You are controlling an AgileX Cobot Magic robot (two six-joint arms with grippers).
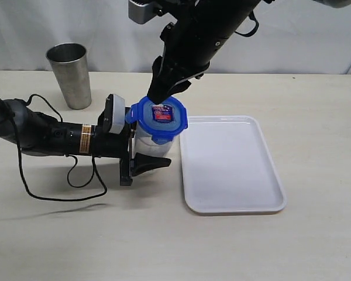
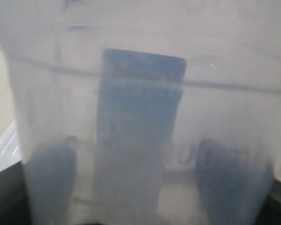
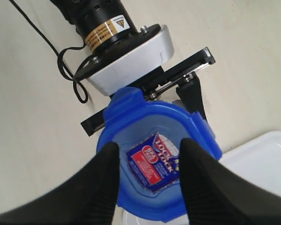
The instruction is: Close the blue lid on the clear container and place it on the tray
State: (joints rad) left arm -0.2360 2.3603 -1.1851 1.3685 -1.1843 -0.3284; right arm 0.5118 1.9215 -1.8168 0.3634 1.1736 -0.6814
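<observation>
The clear container (image 1: 147, 143) is held up off the table just left of the tray (image 1: 231, 164). My left gripper (image 1: 152, 151) reaches in from the left and is shut on its lower body. In the left wrist view the container (image 2: 140, 93) fills the frame, and dark fingers (image 2: 51, 183) show blurred through its wall. The blue lid (image 1: 161, 119) sits on top of the container with its flaps sticking out. My right gripper (image 1: 167, 93) hangs directly over it, partly open. Its fingertips (image 3: 107, 159) straddle the red-and-white sticker (image 3: 154, 161) on the lid (image 3: 150, 119).
A grey steel cup (image 1: 70, 73) stands at the back left. The left arm's black cable (image 1: 76, 181) loops over the table beside the arm. The white tray's corner (image 3: 267, 154) shows close beside the container.
</observation>
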